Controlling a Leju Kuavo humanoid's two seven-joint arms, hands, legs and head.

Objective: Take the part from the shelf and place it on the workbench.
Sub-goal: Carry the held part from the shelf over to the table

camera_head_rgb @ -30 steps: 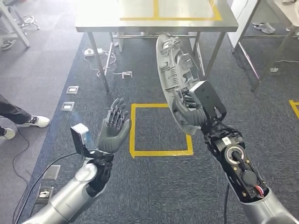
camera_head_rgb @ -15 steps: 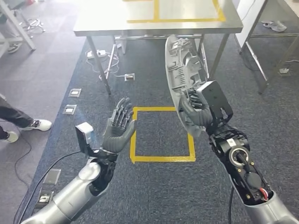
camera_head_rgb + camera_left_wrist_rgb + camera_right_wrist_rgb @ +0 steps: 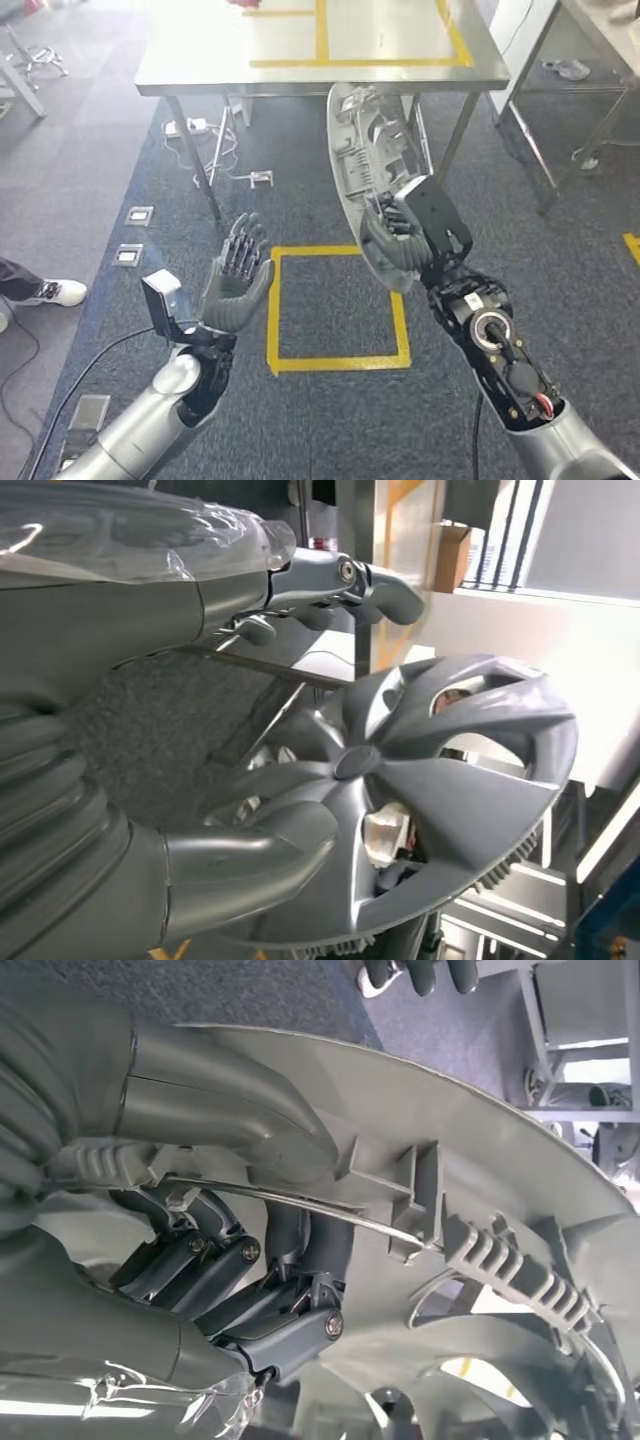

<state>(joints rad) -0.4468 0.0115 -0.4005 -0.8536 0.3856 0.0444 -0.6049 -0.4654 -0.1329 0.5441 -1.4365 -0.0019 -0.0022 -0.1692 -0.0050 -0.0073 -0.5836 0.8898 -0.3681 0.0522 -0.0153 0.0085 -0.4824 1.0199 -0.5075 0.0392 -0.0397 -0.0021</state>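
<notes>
A grey plastic wheel cover (image 3: pixel 370 170) stands on edge in the air, its ribbed back turned toward me. My right hand (image 3: pixel 392 238) grips its lower rim, thumb on one face and fingers hooked into the back (image 3: pixel 249 1260). The left wrist view shows the cover's spoked front (image 3: pixel 423 780) across from my left hand (image 3: pixel 226 860). That left hand (image 3: pixel 238 275) is raised palm up to the cover's left, fingers spread, holding nothing. The steel workbench (image 3: pixel 196 60) with yellow tape lines stands just beyond the cover.
A yellow tape square (image 3: pixel 336 305) marks the dark carpet below my hands. Cables and a power strip (image 3: pixel 192 127) lie under the workbench, floor sockets (image 3: pixel 127 255) to the left. A person's shoe (image 3: pixel 60 292) is at the left edge. Another table's legs (image 3: pixel 551 150) stand right.
The whole picture has shifted: the workbench now shows more of its top and looks closer. My right hand still holds the wheel cover and my left hand stays open.
</notes>
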